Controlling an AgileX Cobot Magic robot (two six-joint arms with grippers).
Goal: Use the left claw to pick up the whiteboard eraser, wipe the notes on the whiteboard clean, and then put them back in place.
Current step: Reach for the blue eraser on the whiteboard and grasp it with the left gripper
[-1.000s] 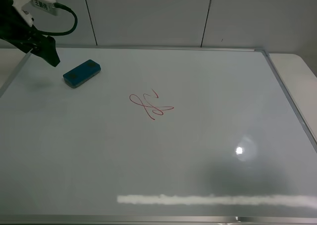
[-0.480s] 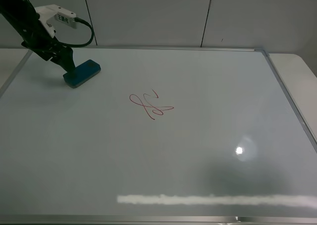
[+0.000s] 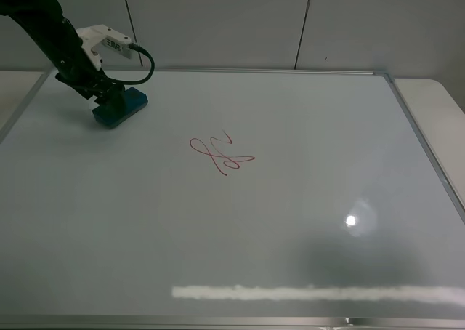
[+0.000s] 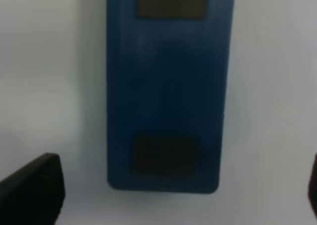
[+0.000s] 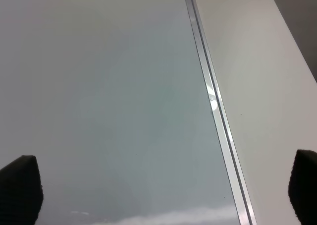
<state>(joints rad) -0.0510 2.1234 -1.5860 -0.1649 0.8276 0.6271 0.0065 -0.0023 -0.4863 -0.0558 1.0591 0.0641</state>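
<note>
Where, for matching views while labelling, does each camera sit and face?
Exterior high: mounted high, looking down across the whiteboard toward the wall; shows the left arm, left tool at the eraser.
Left wrist: on the left arm, looking down onto the eraser; its fingertips show.
Right wrist: on the right arm, looking down at the whiteboard's frame; right tool fingertips show.
Shared: exterior and left wrist both see the eraser.

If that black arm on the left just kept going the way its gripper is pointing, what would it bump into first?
Most likely the small teal rectangular eraser: the left gripper points down at it, jaws open on either side. Whether they already touch it is unclear.
</note>
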